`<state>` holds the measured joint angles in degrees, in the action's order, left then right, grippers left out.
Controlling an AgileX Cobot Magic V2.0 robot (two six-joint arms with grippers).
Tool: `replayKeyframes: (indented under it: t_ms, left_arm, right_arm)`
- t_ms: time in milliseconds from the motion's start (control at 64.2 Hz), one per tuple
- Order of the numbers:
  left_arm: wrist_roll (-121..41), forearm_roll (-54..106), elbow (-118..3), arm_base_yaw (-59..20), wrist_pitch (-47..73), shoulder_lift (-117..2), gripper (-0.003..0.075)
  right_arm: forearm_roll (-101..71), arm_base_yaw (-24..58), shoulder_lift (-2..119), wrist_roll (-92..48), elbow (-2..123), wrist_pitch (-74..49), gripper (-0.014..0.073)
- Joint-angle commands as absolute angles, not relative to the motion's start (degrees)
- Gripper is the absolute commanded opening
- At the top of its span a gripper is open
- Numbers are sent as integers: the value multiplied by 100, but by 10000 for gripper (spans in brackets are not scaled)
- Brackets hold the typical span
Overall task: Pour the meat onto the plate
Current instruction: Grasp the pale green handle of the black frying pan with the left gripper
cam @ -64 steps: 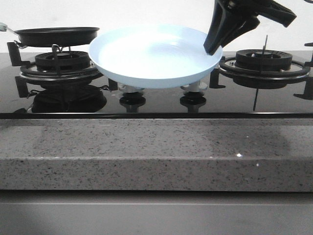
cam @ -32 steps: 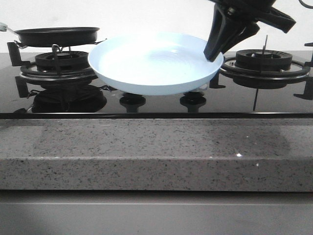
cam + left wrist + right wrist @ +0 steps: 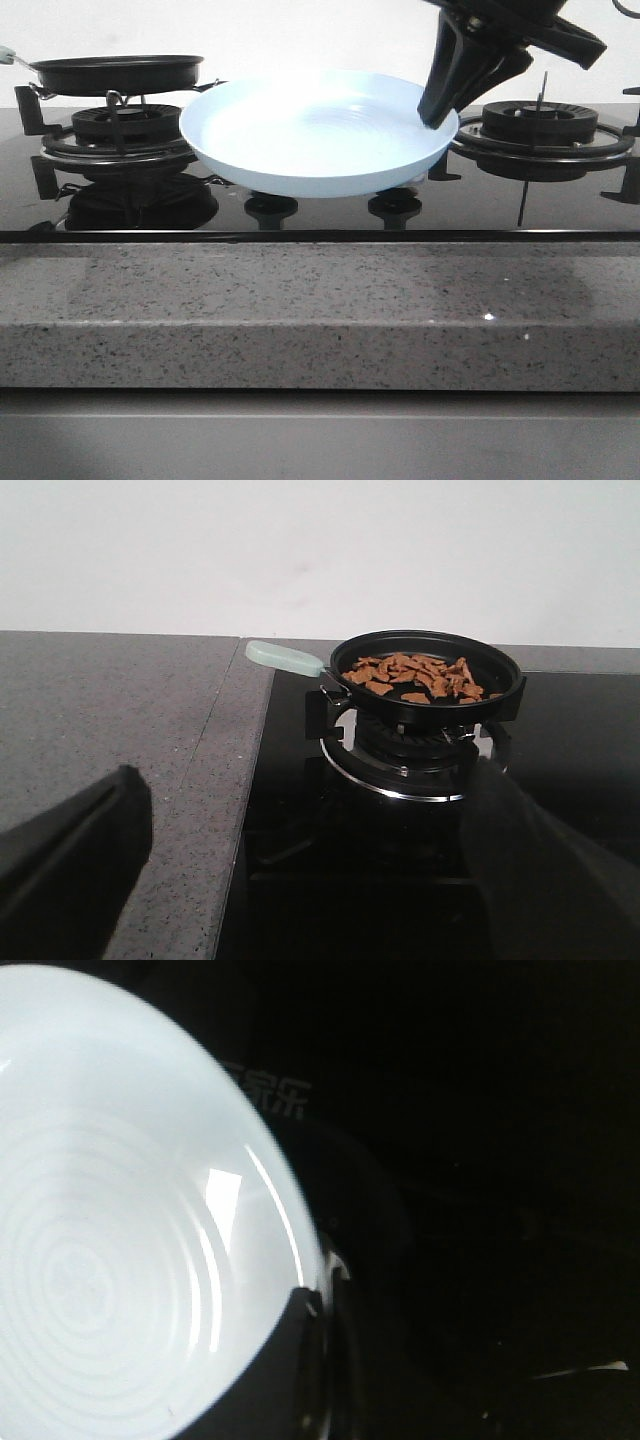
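The meat [image 3: 418,674] lies heaped in the black frying pan [image 3: 428,680], which sits on the burner [image 3: 415,755] at the stove's nine-o'clock end; none of it has reached the plate [image 3: 315,130]. The plate is carried in the air above the middle of the stove [image 3: 320,205], between the two burners, tipped slightly so that its twelve-o'clock rim sits highest. The right hand [image 3: 438,105] is clamped on the plate's three-o'clock rim alone, one finger [image 3: 300,1360] lying over the inside of the lip in the right wrist view.

Risk, as a judgement: a wide plate pinched at a single edge point may swivel or slip from the grip, and its nine-o'clock rim is near the pan, so travel toward nine o'clock could knock the pan or strike its burner. A tilted plate would also let poured slices slide off its low side onto the stove glass.

The left hand [image 3: 300,880] is spread and empty; its two dark fingers [image 3: 75,850] frame the left wrist view, with the pan well apart at about one o'clock ahead of them and the pale handle [image 3: 285,658] pointing toward ten o'clock over the grey bench [image 3: 110,730].
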<state>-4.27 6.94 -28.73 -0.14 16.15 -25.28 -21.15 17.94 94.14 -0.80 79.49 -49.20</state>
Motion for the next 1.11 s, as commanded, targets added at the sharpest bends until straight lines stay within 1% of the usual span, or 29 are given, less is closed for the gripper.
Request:
replayKeyframes:
  t_ms: [0,156,296,498,685,763,841,997,1090]
  left_arm:
    - [-374,963,-3088,-45,1215,-2597,617]
    - [-374,2023,-3157,-45,1236,-2681,617]
    - [-374,3219,-3524,-45,1348,-3085,617]
    - [-374,4486,-4236,-45,1546,-4276,617]
    - [-374,5147,-4904,48,1767,-5463,617]
    - [-395,5398,-5258,279,2176,-5973,617]
    - [-490,5637,-5624,673,2669,-6467,617]
    - [-1515,6766,-6310,1696,4097,-7426,617]
    - [-1996,7390,-6762,2138,4980,-8060,617]
  right_arm:
    - [-2288,1779,9180,-143,8089,-4744,-68]
    - [-2288,1779,9180,-143,8089,-4744,-68]
    - [-2288,1779,9180,-143,8089,-4744,-68]
    - [-2288,1779,9180,-143,8089,-4744,-68]
    - [-2288,1779,9180,-143,8089,-4744,-68]
    - [-2288,1779,9180,-143,8089,-4744,-68]
    - [-2288,1779,9180,-143,8089,-4744,-68]
    - [-2288,1779,9180,-143,8089,-4744,-68]
    - [-2288,1779,9180,-143,8089,-4744,-68]
